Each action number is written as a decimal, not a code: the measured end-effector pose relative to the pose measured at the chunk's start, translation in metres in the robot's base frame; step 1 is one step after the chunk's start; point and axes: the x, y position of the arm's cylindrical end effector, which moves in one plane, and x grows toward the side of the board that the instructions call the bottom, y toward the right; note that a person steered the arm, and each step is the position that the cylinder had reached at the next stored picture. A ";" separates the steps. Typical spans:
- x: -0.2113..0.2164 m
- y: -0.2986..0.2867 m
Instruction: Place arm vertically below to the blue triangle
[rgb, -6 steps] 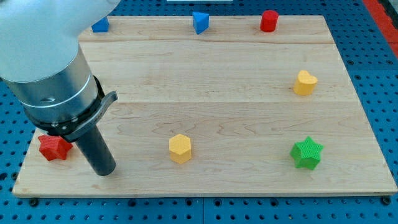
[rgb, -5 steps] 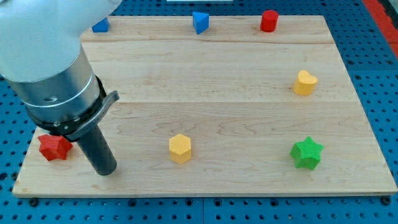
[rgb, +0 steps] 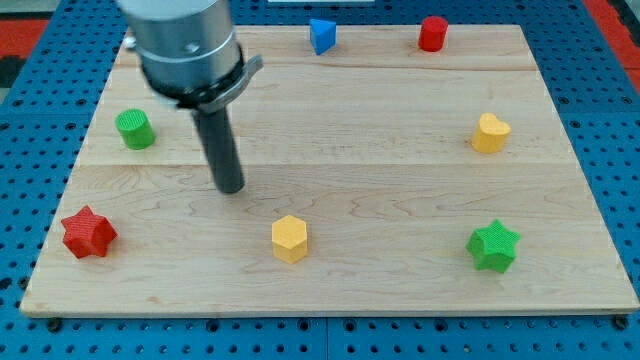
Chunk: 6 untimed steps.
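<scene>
The blue triangle (rgb: 321, 35) sits at the board's top edge, a little left of centre. My tip (rgb: 230, 187) rests on the wooden board (rgb: 400, 200), left of centre, well below and to the left of the blue triangle. The tip touches no block. The nearest blocks are the yellow hexagon (rgb: 290, 239) below and to its right and the green cylinder (rgb: 135, 129) to its upper left.
A red star (rgb: 88, 232) lies at the lower left. A red cylinder (rgb: 432, 33) stands at the top right. A yellow heart (rgb: 490, 133) is at the right and a green star (rgb: 493, 245) at the lower right.
My tip has moved up and to the right, away from the red star toward the board's middle. The arm's body now uncovers the green cylinder and hides the blue block at top left.
</scene>
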 end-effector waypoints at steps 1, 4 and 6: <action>-0.024 0.014; -0.109 0.052; -0.179 0.148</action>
